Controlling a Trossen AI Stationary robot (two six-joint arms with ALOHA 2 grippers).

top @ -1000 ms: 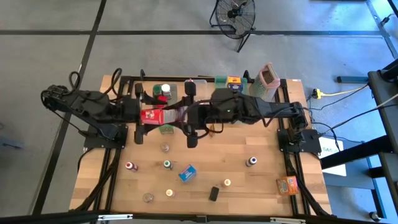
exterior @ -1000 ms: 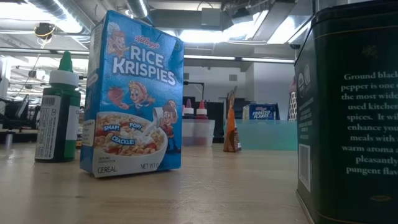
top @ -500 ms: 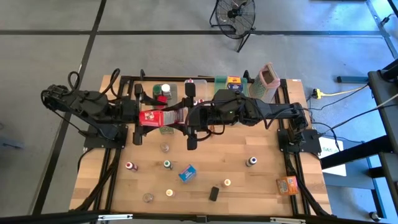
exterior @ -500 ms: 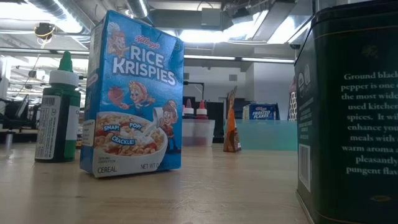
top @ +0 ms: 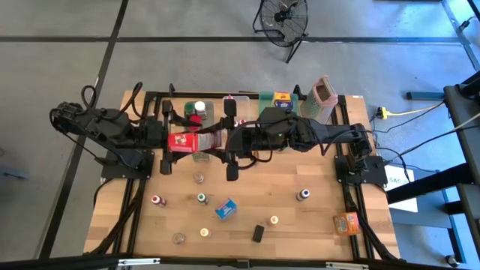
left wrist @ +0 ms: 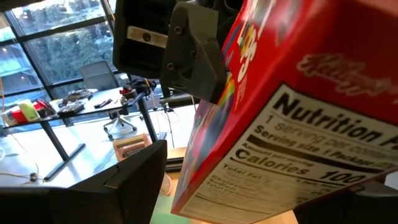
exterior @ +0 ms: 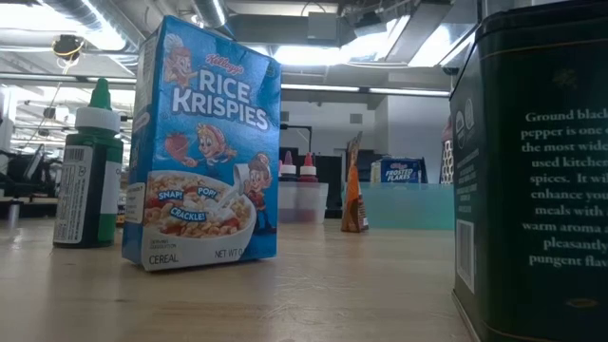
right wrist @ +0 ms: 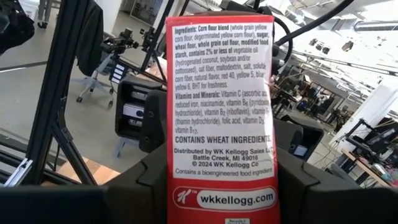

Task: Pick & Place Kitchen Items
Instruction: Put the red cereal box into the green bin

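A red cereal box (top: pixel 185 141) hangs in the air over the far middle of the table, between my two arms. My right gripper (top: pixel 215 141) comes at it from the right and is shut on it. The box's ingredients panel (right wrist: pixel 221 106) fills the right wrist view. My left gripper (top: pixel 172 141) stands open at the box's other end, one finger on each side. In the left wrist view a gap shows between one left finger (left wrist: pixel 134 177) and the box's nutrition panel (left wrist: pixel 292 124). My right gripper pinches the red box between its two fingers (right wrist: pixel 140 186), one on each broad face beside the narrow ingredients side (right wrist: pixel 186 193). The fingers lie level and come from the table's right. The box is lifted clear of the table.
Small bottles (top: pixel 202 198), a blue Rice Krispies box (exterior: pixel 204 142), a dark pepper tin (exterior: pixel 532 161) and an orange box (top: pixel 346 223) stand scattered over the near half. Clear bins (top: pixel 199 109), a green tray (top: pixel 268 97) and a pinkish grater (top: pixel 324 93) line the far edge.
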